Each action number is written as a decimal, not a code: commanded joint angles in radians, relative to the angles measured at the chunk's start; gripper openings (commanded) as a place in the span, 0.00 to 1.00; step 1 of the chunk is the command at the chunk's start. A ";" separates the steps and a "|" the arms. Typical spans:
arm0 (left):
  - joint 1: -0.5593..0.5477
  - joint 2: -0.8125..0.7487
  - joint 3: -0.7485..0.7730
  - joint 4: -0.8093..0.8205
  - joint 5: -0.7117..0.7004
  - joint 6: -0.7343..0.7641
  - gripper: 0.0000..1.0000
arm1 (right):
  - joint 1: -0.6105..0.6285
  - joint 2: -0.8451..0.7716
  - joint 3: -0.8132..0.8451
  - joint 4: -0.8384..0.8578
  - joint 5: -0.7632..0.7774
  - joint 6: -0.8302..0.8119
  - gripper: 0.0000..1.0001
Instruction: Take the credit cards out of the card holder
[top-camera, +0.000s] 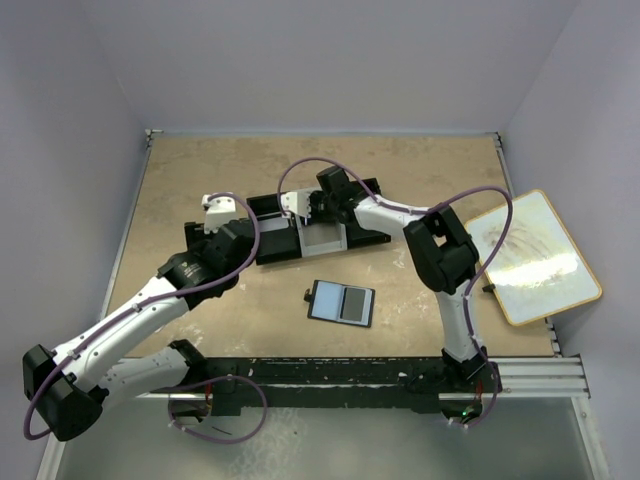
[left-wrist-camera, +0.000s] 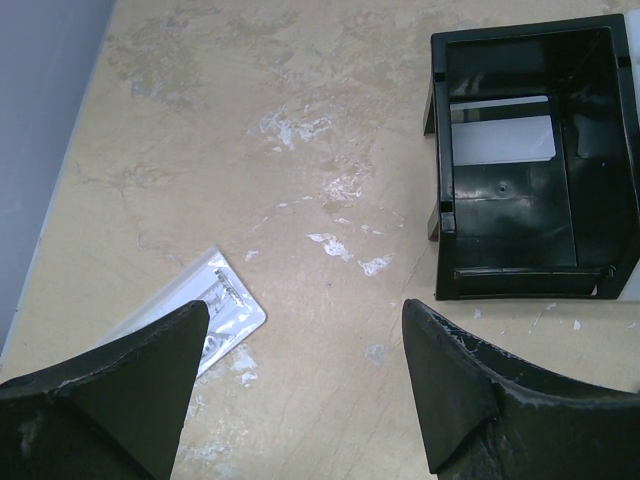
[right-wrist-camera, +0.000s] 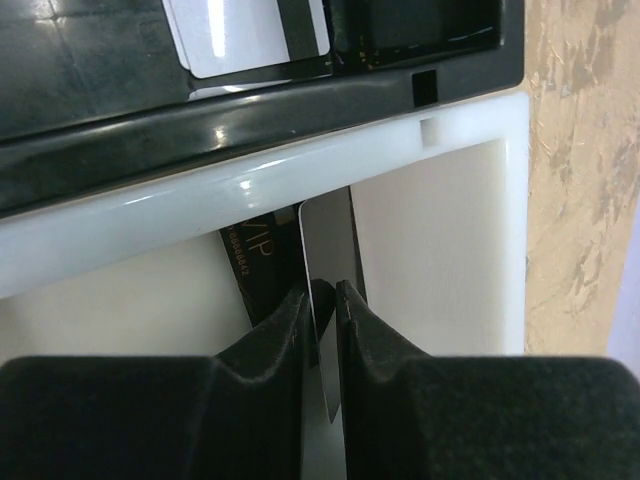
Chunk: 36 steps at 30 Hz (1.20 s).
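Jaws of left gripper spread wide, holding nothing, over table just left of tray. Jaws of right gripper nearly closed around upright credit card in tray's white middle compartment; cannot tell if pinched. On tray's near side, card holder lies open.

A dark card lies flat in the white compartment of the tray, close under the compartment's long wall. In the right wrist view it carries pale capitals that read "VIP", set slantwise; the first letter is partly cut off by the wall. Beside them runs a line of small pale digits, too fine to read with certainty. A pale card standing on edge in front covers the rest of the dark card's face. On the table, towards its left edge, a white packet bears dark print, which is too blurred to read.
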<state>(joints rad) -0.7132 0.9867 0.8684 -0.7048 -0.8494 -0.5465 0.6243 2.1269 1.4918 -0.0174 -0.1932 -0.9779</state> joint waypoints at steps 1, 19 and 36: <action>0.008 -0.005 0.011 0.022 -0.008 0.022 0.76 | 0.000 -0.015 0.046 -0.068 -0.016 -0.024 0.19; 0.008 0.004 0.012 0.026 0.010 0.028 0.76 | 0.000 -0.034 0.080 -0.121 -0.021 0.032 0.37; 0.008 -0.027 0.009 0.034 0.057 0.050 0.76 | 0.002 -0.673 -0.581 0.514 0.042 0.779 0.41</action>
<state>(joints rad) -0.7124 0.9890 0.8684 -0.7033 -0.8207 -0.5285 0.6243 1.6360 1.0878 0.2878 -0.1768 -0.5686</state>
